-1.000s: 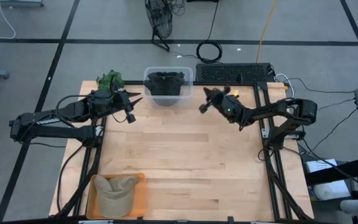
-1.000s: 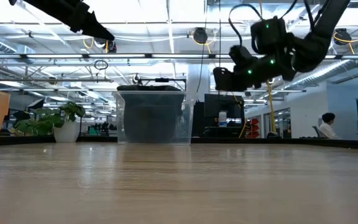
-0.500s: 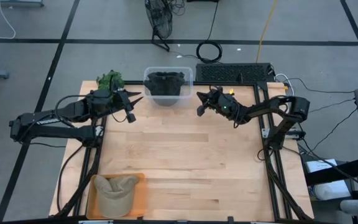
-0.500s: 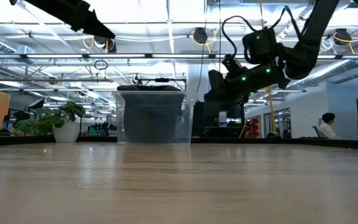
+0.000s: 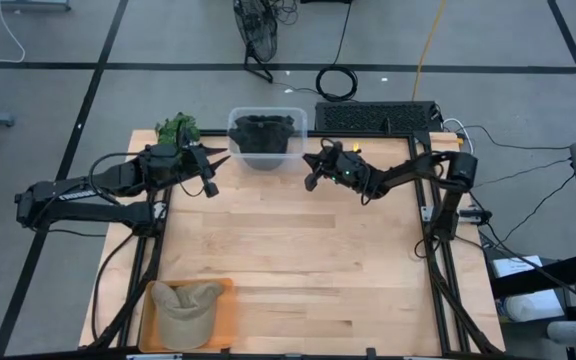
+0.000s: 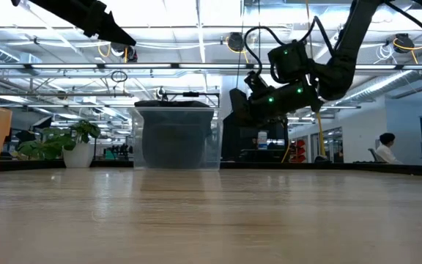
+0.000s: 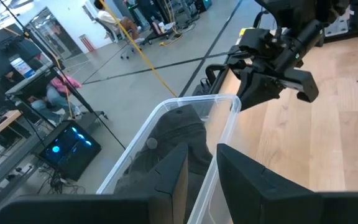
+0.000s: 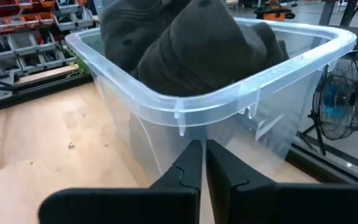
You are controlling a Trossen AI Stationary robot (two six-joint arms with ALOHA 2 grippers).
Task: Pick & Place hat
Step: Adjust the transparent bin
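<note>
A clear plastic bin (image 5: 266,152) stands at the table's far edge, holding dark hats (image 5: 265,128) (image 8: 197,43). My right gripper (image 5: 311,178) (image 8: 197,146) is shut, with its tips at the bin's right wall (image 6: 218,139). My left gripper (image 5: 218,172) (image 7: 202,163) hovers left of the bin above the table, open with a narrow gap. A khaki hat (image 5: 186,308) lies crown-up on an orange tray (image 5: 224,312) at the near left corner. My right gripper presses its shut fingertips (image 8: 194,152) against the bin's right outer wall (image 8: 197,132), a little below the rim. It comes from the table's right, roughly level. The bin stands upright on the table.
A green plant (image 5: 178,127) sits at the far left corner beside the left arm. A keyboard (image 5: 376,117) lies beyond the far edge, right of the bin. Bare wood spreads across the table's middle (image 5: 298,250). A person (image 6: 383,147) shows far off in the room.
My right gripper has moved toward the table's left until it met the bin's right wall. The bin has slid a little toward the left, staying upright.
</note>
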